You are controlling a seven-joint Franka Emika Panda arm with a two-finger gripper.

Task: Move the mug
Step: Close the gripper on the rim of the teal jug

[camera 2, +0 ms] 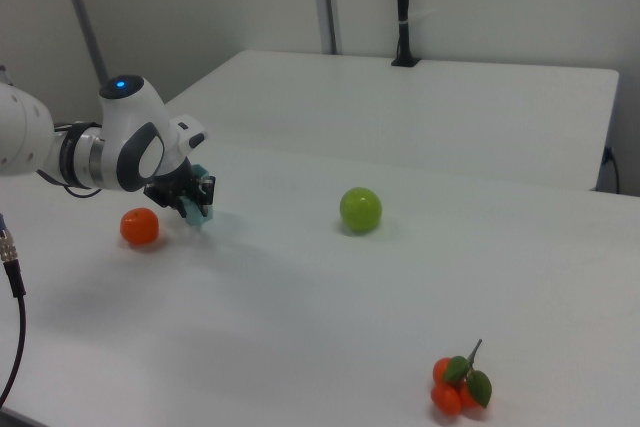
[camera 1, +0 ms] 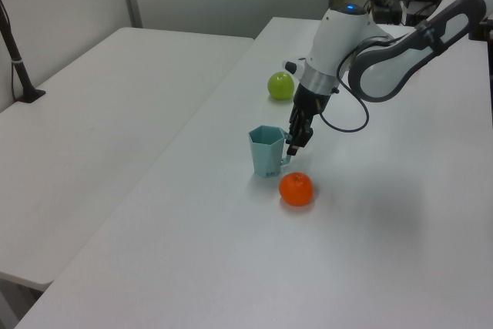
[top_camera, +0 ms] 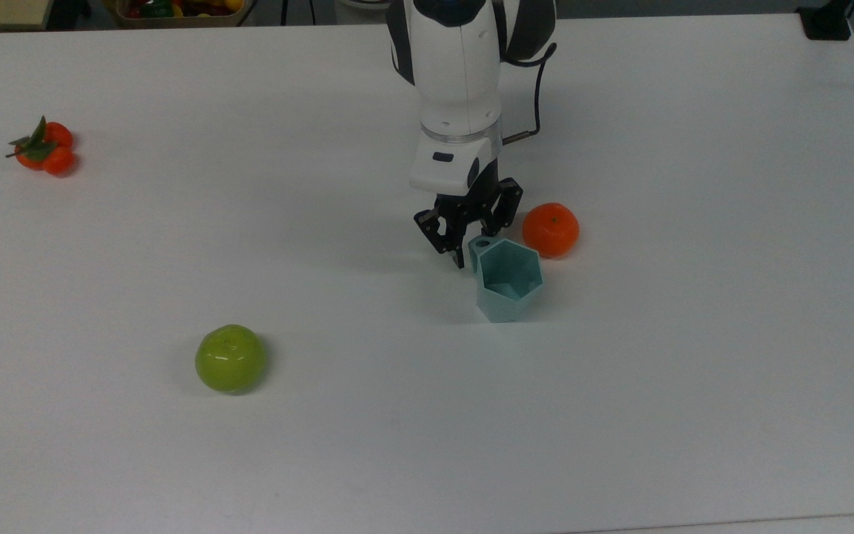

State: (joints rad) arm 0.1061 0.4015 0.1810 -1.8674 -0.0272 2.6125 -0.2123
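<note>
jaws straddling mug (top_camera: pixel 508 280) handle; orange (top_camera: pixel 551 229) beside

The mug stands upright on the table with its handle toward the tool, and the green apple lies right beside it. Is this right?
Not quite. The mug is upright with its handle toward the tool, but the fruit right beside it is the orange. The green apple lies far off toward the top view's lower left, on the same table.

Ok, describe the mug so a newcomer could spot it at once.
On the white table, look just below the gripper in the top view. The mug stands upright beside a round orange; it alone is pale blue, with a six-sided rim.
</note>
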